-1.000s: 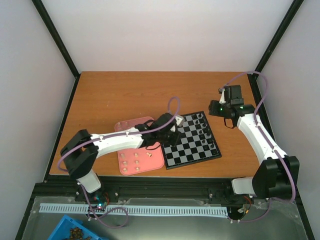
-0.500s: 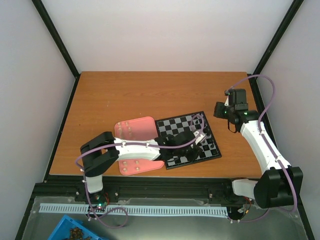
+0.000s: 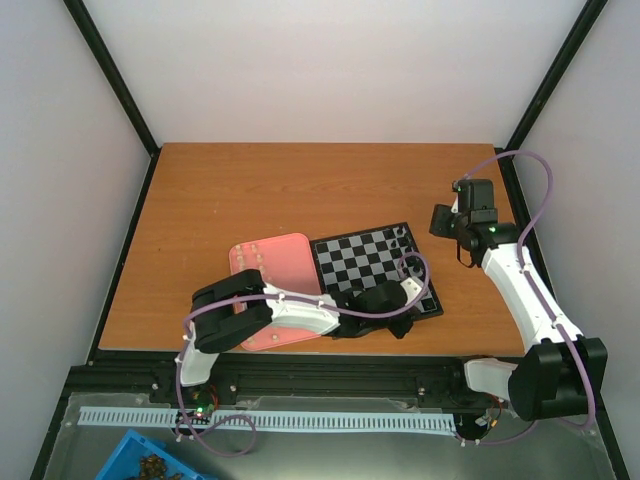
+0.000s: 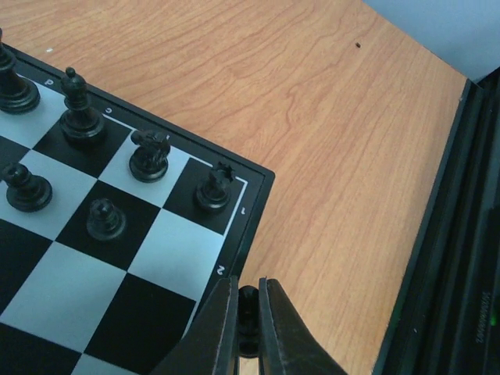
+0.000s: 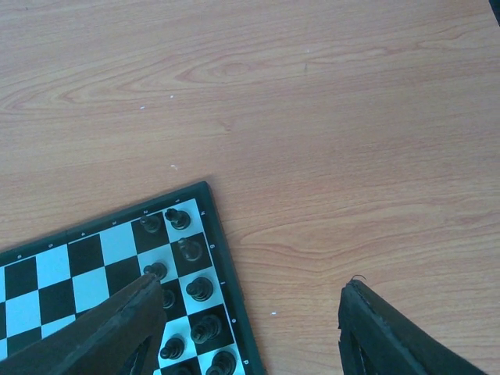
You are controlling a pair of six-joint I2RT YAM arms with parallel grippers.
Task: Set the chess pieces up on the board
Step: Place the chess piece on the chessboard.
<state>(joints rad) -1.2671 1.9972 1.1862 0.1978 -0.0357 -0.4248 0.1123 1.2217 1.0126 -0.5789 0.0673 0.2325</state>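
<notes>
The board (image 3: 352, 262) lies at the table's middle right, with black chess pieces (image 3: 410, 262) along its right side. My left gripper (image 3: 404, 313) reaches across to the board's near right corner. In the left wrist view the left gripper (image 4: 248, 306) is shut on a small black piece (image 4: 248, 301), just over the board's black border (image 4: 234, 234). Several black pieces stand close by, such as the corner one (image 4: 215, 187). My right gripper (image 3: 446, 218) hovers off the board's far right, and in its own view the gripper (image 5: 250, 332) is open and empty.
A pink tray (image 3: 275, 255) lies left of the board, partly under my left arm. Bare wooden table (image 5: 328, 117) stretches beyond and to the right of the board. The black rail (image 4: 461, 234) runs along the near table edge. A blue bin (image 3: 150, 464) sits below the table.
My left arm swung from the left part of the board to its near right corner, still shut. My right arm drew back slightly to the right.
</notes>
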